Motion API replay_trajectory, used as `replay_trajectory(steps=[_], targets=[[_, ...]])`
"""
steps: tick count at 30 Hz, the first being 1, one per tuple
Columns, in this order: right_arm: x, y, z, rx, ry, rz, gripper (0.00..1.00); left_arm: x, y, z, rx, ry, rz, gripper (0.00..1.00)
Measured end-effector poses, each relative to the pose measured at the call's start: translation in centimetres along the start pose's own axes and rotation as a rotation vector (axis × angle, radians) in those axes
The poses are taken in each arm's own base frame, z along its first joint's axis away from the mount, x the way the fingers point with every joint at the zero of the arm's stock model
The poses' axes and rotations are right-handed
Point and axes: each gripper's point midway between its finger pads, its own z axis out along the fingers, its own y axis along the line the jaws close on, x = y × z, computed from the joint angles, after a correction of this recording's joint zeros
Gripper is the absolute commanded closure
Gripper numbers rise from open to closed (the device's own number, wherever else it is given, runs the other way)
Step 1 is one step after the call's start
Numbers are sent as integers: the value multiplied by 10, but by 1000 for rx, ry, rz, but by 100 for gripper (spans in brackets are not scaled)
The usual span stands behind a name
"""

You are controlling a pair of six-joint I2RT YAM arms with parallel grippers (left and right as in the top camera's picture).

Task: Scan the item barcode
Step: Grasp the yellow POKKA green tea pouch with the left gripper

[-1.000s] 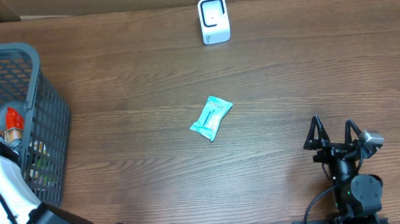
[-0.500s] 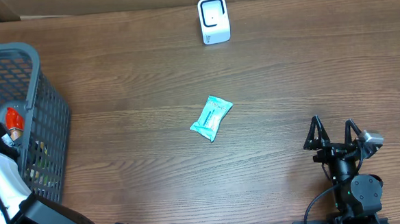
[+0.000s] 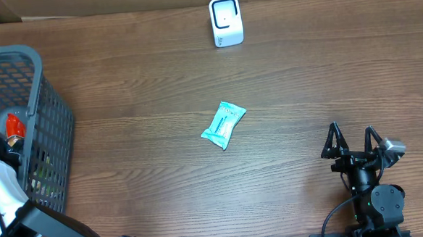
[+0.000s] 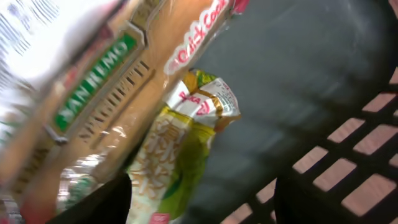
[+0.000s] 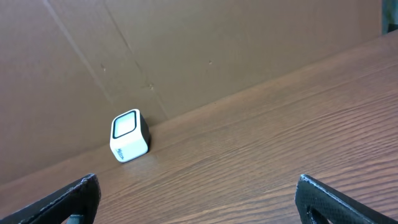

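Packet (image 4: 180,149) lies inside the basket (image 3: 12,50) under the spread, empty left end effector (image 4: 202,190); scanner (image 3: 226,21) and spread right end effector (image 3: 352,139) sit well outside the basket, so grasping and scanning remain.

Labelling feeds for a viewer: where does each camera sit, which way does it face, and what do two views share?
Overhead: above the wooden table, facing down on teal packet, white cube scanner, grey mesh basket; left arm, right gripper show.
Left wrist: inside the basket, facing food packets; dark fingers below.
Right wrist: low, facing scanner and cardboard wall; black fingertips in corners.
Shared: scanner, in overhead and right wrist.
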Motion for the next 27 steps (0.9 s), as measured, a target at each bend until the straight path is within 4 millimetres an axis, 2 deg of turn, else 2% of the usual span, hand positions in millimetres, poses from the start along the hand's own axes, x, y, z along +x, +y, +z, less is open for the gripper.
replay_trajectory(steps=[4,12,17,21,27], targets=[[0,0,0,0,0,0,0,9,-1,8,12,49,-83,34],[0,0,0,0,0,1,0,16,6,7,-31,75,-142,23],[0,0,0,0,0,0,0,14,14,6,-75,68,-103,25],[0,0,0,0,1,0,0,14,16,6,-86,68,-56,32],[0,0,0,0,0,0,0,15,15,6,-78,73,-43,27]])
